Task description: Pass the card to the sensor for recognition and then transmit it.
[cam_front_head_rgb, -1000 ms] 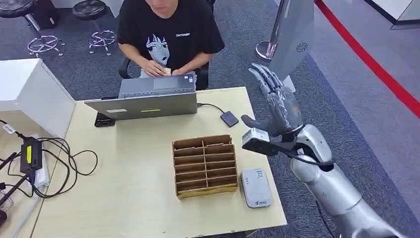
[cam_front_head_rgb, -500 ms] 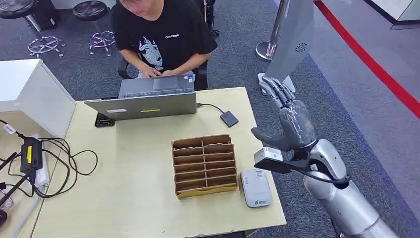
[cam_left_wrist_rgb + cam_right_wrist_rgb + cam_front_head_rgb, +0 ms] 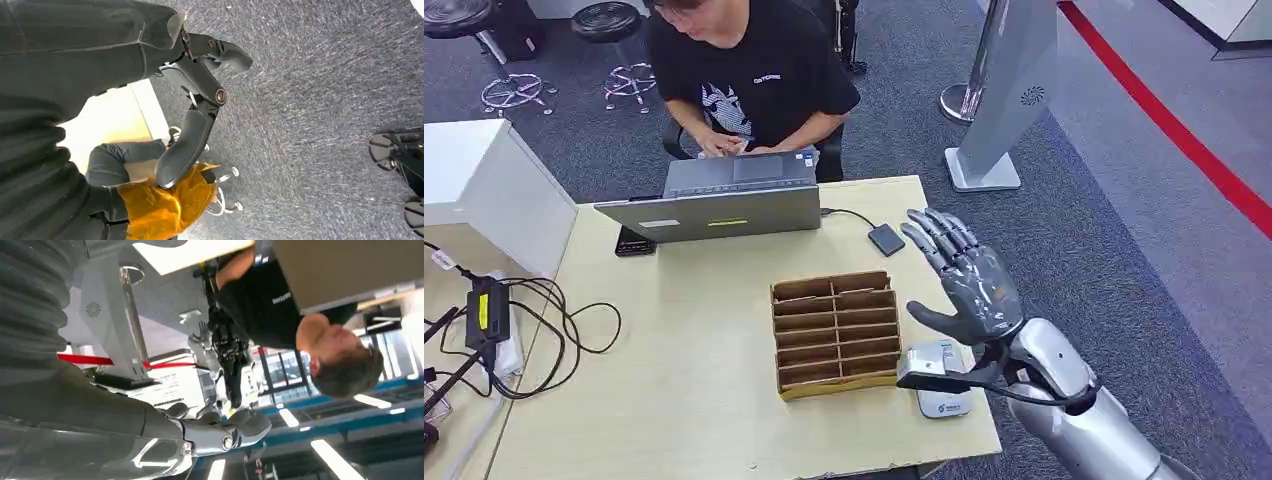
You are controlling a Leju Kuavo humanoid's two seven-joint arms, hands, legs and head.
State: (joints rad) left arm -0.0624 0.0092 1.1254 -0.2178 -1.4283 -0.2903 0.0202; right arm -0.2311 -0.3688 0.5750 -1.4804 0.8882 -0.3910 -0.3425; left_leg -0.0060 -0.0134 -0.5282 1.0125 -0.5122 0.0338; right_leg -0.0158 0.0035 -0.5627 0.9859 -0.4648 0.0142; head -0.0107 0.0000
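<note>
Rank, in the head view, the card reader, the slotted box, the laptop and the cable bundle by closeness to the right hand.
From the right hand:
1. Card reader, just below it at the table's near right corner.
2. Slotted box, mid-table.
3. Laptop, far side.
4. Cable bundle, left edge.

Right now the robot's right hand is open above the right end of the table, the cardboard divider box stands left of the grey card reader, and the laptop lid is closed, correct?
Not quite: the laptop is open, the person sitting behind it, as the head view shows. The rest holds: the right hand is open above the table's right end, and the cardboard divider box stands left of the grey card reader.
</note>
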